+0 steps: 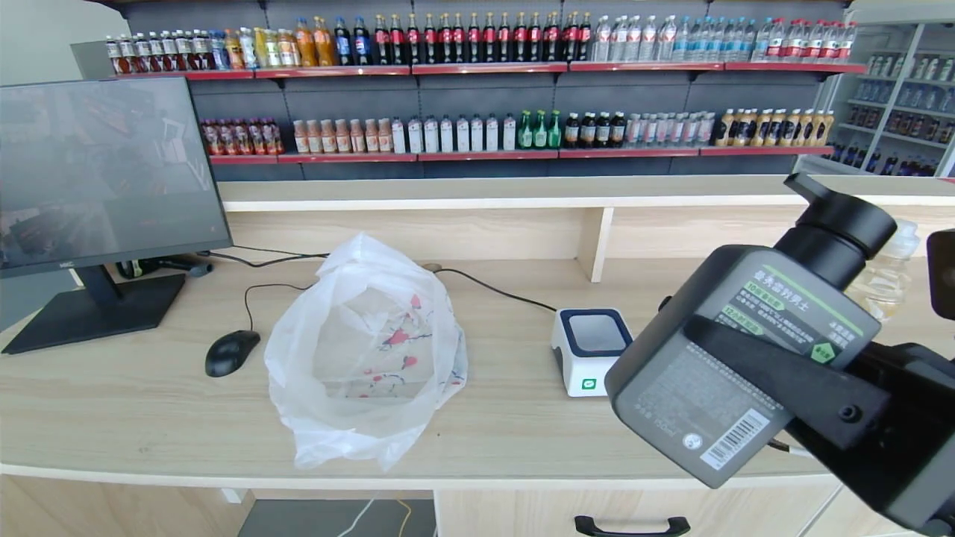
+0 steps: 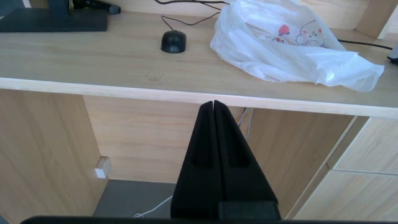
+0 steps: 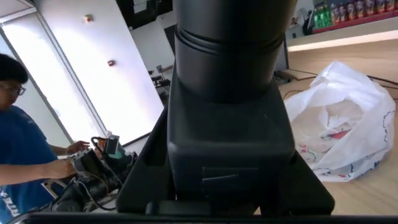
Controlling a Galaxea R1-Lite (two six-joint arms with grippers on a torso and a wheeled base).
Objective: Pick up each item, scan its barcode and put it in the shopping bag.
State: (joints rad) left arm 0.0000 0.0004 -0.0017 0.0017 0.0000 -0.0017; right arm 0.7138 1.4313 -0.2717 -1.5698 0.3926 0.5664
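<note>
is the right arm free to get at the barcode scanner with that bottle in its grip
Probably yes. The barcode scanner stands in the open on the counter, nothing lies between it and the pump bottle in the right gripper, and the shopping bag sits apart.

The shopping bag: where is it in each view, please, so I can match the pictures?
Head view: shopping bag between mouse and scanner.
Left wrist view: shopping bag on the counter, beside the mouse.
Right wrist view: shopping bag on the counter, beyond the held bottle.
Shared landmark: the wooden counter.
</note>
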